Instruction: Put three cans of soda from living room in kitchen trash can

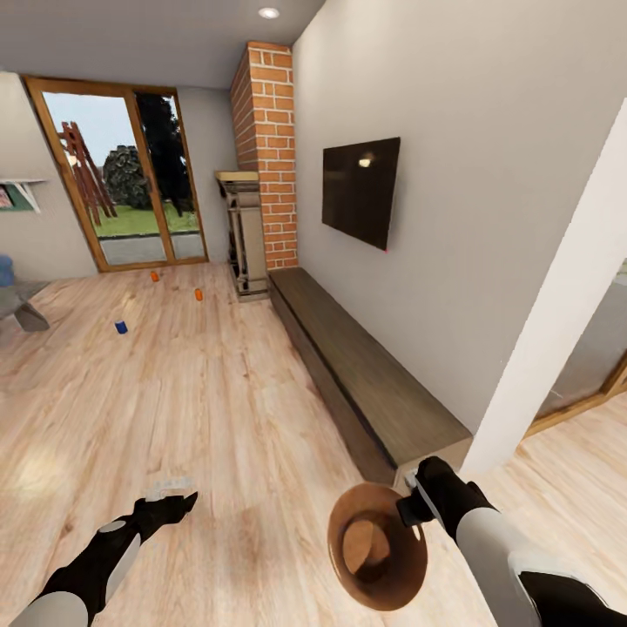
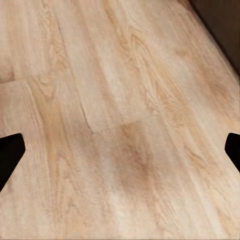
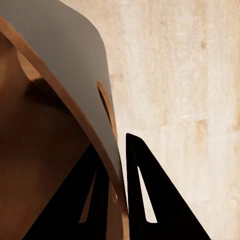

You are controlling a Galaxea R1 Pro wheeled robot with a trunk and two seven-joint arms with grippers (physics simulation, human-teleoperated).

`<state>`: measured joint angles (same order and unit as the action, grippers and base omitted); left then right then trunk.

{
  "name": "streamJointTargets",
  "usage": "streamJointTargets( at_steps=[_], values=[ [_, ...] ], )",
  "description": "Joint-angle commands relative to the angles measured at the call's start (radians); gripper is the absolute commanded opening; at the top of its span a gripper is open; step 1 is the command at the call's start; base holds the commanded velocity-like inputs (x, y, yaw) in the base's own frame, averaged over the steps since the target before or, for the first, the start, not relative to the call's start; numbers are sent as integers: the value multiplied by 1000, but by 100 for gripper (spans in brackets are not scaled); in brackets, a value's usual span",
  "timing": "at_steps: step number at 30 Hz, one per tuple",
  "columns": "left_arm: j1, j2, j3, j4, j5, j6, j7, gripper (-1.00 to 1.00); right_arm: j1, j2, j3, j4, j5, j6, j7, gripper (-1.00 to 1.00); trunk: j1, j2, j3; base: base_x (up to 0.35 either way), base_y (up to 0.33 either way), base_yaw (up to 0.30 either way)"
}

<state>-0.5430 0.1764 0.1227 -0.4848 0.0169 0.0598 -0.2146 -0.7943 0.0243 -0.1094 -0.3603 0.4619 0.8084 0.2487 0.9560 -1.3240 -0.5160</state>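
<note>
Trash can [image 1: 376,547] is carried at the right gripper [image 1: 416,505], low over the wood floor [image 1: 226,409], its tan interior open to the head camera and empty. In the right wrist view the fingers [image 3: 150,200] straddle the can's wall [image 3: 75,65], one inside and one outside, pinched on the rim just beside the slot handle [image 3: 105,102]. That is probably the only thin edge the jaws can close on.

Three soda cans stand on the floor far ahead, near the glass doors [image 1: 131,174]: two orange [image 1: 154,276] [image 1: 198,294], one dark blue [image 1: 121,326], well apart from one another.

Judgement: the bin is being brought to the cans, saving three separate trips.

Left gripper [image 1: 174,492] hangs free over bare floor, jaws apart, nothing between them. It is likely kept ready for picking. Low bench [image 1: 366,383] and brick fireplace [image 1: 266,148] run along the right wall.
</note>
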Motion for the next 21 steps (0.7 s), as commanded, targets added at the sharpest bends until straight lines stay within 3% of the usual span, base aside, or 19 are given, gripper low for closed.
streamJointTargets(
  at_steps=[1, 13, 21],
  values=[
    [0, 0, 0, 0, 0, 0, 0, 100, 0, 0, -3, 0, -14, 2, 4, -100, 0, 0, 0, 275, 180, 249],
    [0, 0, 0, 0, 0, 0, 0, 100, 0, 1, -3, 0, -15, 1, 4, -100, 0, 0, 0, 275, 180, 245],
    [0, 0, 0, 0, 0, -1, 0, 100, 0, 2, -3, 0, -16, 1, 4, -100, 0, 0, 0, 275, 180, 39]
  ],
)
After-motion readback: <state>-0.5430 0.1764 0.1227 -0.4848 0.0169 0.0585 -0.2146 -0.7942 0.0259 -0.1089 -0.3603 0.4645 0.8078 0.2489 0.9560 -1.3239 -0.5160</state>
